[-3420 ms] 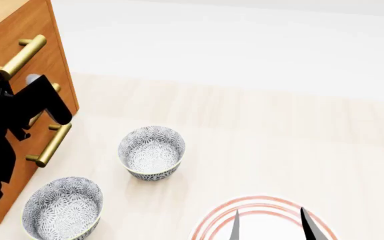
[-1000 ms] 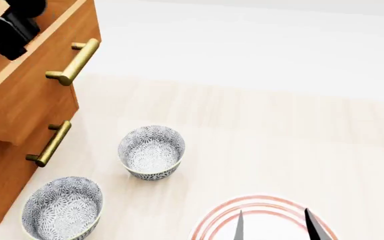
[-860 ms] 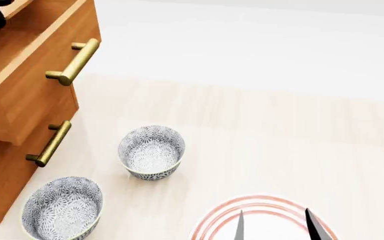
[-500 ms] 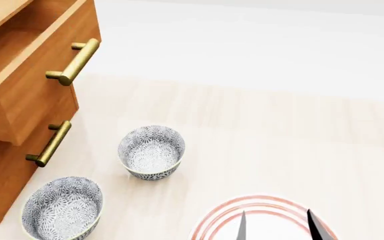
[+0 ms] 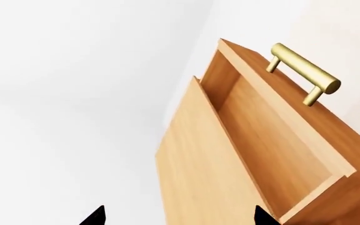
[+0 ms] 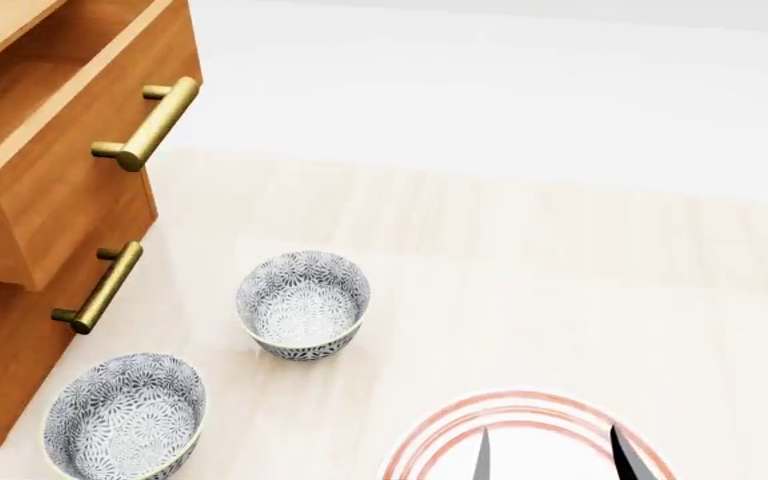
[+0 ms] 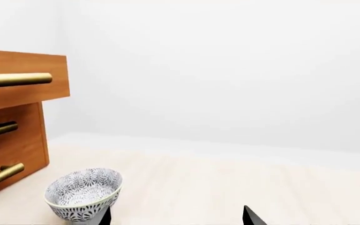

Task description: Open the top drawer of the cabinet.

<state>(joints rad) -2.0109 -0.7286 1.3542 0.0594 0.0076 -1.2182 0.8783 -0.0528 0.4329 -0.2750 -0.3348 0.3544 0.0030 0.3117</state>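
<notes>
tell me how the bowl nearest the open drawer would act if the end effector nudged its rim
The bowl would probably tip or skate rather than stay put: in the right wrist view it narrows to a small foot under a wide rim. It looks rigid and ceramic-like, so likely breakable if knocked off. The smooth pale table suggests it may slide easily.

Pale wood-grain tabletop (image 6: 518,290), planks running front-to-back. Far edge meets plain white wall (image 7: 230,70), lighter strip along the junction. Even, diffuse lighting, only soft shadows. White corner seam visible in left wrist view.
</notes>
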